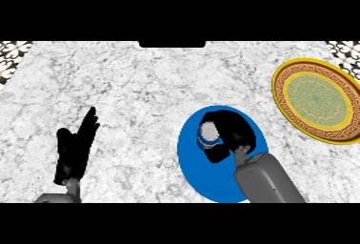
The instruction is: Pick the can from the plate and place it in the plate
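Blue fills the middle of the scene: a blue plate (193, 171) lies on the pale marbled worktop (141, 86), a little right of centre and close to the lower edge. On it stands the can (209, 133), seen from above as a pale round top with a blue and white side, set in the plate's upper half. The right hand (232, 133) is over the same plate, its black fingers and thumb curled round the can from the right and from below, so it is grasping the can. Its grey forearm (267, 181) comes in from the lower edge and covers the plate's lower right part. Whether the can is touching the plate or lifted off it cannot be told from this steep angle.

Well apart, at the right edge of the worktop, lies a second plate (316, 100) with a yellow rim, a brown patterned band and a greenish centre.

At the left, near the lower edge, the left hand (74, 150) rests with straight fingers pointing up, released and holding nothing.
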Tool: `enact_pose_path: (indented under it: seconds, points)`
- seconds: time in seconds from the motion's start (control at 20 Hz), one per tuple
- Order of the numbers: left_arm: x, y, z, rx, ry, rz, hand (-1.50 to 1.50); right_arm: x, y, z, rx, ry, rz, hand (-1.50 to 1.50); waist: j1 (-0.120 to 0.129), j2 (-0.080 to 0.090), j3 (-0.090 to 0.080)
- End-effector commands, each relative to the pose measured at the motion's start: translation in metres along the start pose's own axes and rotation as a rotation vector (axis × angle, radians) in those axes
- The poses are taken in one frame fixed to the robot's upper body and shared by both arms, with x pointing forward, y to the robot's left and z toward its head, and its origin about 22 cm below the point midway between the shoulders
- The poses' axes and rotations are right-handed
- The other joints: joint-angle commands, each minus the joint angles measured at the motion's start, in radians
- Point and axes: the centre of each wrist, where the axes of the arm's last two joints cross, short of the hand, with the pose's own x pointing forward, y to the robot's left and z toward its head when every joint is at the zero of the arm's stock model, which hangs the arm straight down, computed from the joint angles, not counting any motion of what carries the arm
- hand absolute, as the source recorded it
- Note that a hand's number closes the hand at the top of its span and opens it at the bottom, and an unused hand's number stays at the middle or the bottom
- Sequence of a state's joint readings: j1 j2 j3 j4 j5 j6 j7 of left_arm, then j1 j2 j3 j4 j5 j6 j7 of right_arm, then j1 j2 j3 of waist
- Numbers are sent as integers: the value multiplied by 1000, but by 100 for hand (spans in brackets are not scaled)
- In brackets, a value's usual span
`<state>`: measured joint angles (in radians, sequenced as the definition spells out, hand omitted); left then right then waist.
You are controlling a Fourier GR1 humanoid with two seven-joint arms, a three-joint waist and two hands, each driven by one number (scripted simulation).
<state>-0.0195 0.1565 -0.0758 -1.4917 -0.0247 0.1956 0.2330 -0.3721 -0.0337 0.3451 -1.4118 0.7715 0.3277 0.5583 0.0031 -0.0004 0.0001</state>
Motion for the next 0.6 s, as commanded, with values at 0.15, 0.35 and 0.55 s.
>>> enact_pose_path:
  seconds: [0.15,0.35,0.55]
  points:
    - [18,4,-8,-2,-11,-3,0,7,2,-7,-57,-22,68,150,-1,0,0]
    - [-11,11,-3,-2,-7,4,0,-10,-17,3,-242,23,72,150,-4,0,0]
    - [9,12,-7,-4,-7,-11,0,-29,-48,-2,-405,80,95,150,-1,0,0]
